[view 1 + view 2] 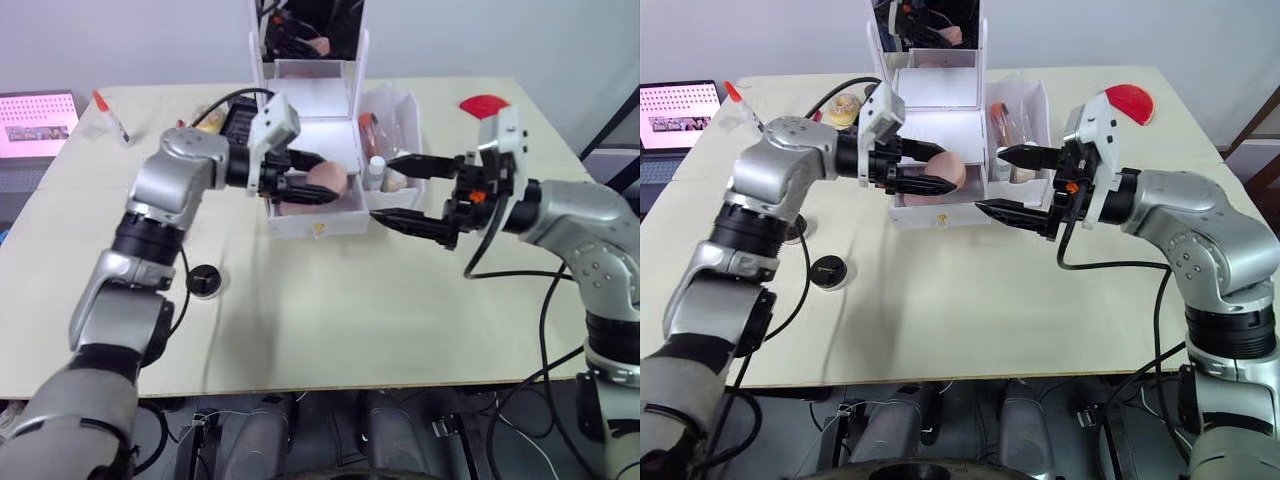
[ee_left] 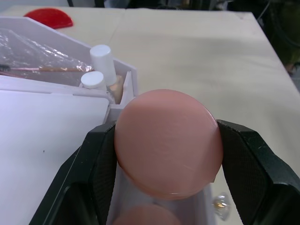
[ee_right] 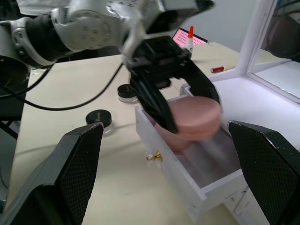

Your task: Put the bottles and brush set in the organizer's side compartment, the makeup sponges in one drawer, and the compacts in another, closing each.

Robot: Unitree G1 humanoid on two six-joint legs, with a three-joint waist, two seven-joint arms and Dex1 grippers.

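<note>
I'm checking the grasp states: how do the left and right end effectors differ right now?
The left end effector is shut on a pink makeup sponge, over the open drawer; the right end effector is open and holds nothing. The left hangs above the drawer; the right sits in front of the side compartment. Both have two black fingers.

A pale beige table (image 1: pixel 330 320) with a matte top fills most of the scene, its near edge running across the lower part of the head views. Behind its far edge rises a plain, light grey-white wall (image 1: pixel 150 40). Beyond the table's far left corner a laptop screen (image 1: pixel 38 118) glows pink. Even, soft light casts faint shadows.
</note>
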